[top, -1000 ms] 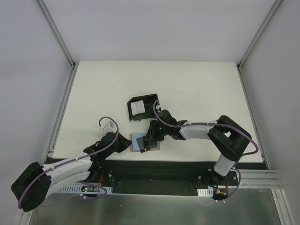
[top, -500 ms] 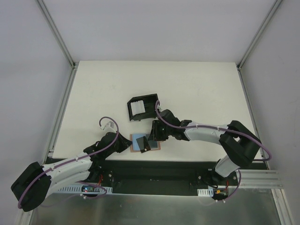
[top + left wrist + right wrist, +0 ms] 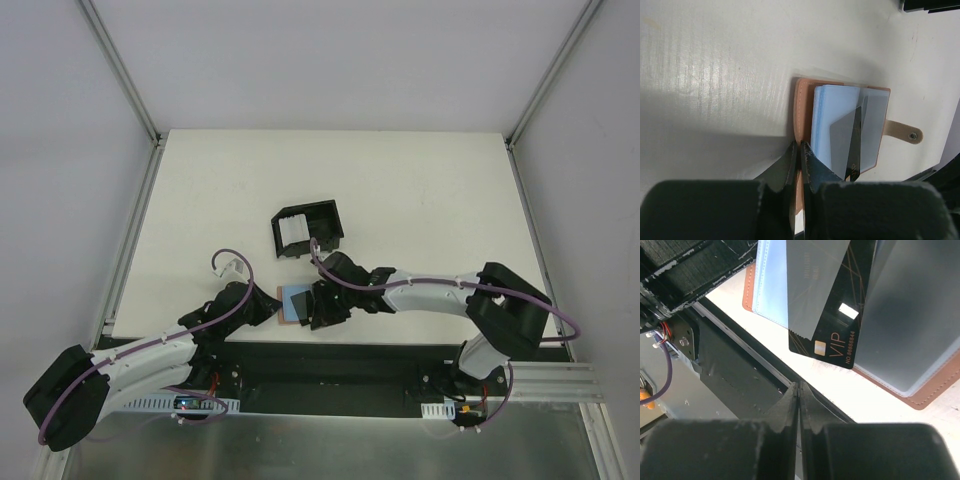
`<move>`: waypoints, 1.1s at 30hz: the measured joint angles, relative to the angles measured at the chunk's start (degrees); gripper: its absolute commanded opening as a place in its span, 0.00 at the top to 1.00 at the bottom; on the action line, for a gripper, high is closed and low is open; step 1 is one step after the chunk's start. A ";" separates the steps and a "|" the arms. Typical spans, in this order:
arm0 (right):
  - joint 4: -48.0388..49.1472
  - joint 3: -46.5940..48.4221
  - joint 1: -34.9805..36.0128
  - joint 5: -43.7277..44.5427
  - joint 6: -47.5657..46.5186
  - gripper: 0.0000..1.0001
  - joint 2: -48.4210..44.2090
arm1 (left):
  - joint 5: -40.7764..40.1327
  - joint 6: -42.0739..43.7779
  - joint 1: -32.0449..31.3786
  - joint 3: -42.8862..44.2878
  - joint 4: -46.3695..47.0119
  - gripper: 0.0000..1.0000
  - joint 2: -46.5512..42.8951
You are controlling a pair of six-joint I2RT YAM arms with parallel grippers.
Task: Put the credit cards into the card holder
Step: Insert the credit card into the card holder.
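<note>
The tan card holder [image 3: 802, 107] lies open near the table's front edge, its clear sleeves showing light blue. My left gripper [image 3: 800, 146] is shut on the holder's leather edge [image 3: 283, 303]. A black VIP credit card [image 3: 832, 335] sticks halfway out of a sleeve, slanted; it also shows in the left wrist view [image 3: 856, 145]. My right gripper [image 3: 799, 385] is shut with nothing in it, just short of that card's free end, over the table's front edge. From above, the right gripper [image 3: 322, 318] covers the holder's right half. The tan holder [image 3: 935, 390] lies under the card.
A black open-sided box [image 3: 320, 222] stands behind the holder with pale cards [image 3: 291, 232] in it. The holder's snap tab [image 3: 905, 133] points right. A dark rail [image 3: 735, 375] runs along the table's front edge, right under my right fingers.
My right gripper has swung from the holder's right side down to its near edge and has shut. The black card stays in the sleeve. The left arm has not moved.
</note>
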 measured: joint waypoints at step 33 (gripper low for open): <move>-4.17 11.63 1.53 2.56 -4.17 0.95 11.76 | 0.20 0.00 0.00 -0.02 -0.02 1.00 -0.13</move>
